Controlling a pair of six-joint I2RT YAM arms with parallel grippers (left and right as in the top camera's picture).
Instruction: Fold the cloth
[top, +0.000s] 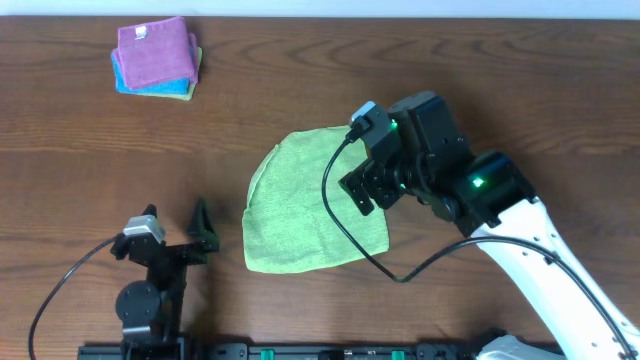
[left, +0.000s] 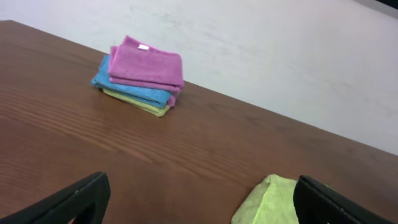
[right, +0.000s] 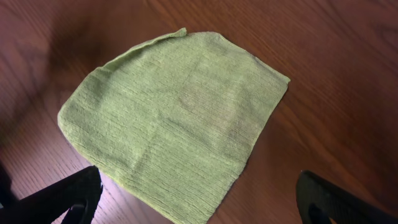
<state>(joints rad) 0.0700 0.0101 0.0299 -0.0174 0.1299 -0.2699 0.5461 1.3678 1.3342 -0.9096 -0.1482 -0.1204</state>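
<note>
- The cloth (top: 305, 205) lies spread out in the middle of the table (top: 80, 150).
- The right gripper (top: 362, 192) hangs over its right edge, fingers apart, holding nothing.
- The left gripper (top: 203, 232) sits near left, fingers apart too.
- A pile (top: 155, 57) sits far left.

Even bright light, soft shadows (overhead sharp), slight wrist-view blur.

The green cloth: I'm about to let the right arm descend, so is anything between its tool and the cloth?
Nothing visible is. The right tool, open, hovers over the right edge of the cloth, and nothing lies on the fabric. The stack of folded cloths sits far off, at the far-left corner of the table.
</note>
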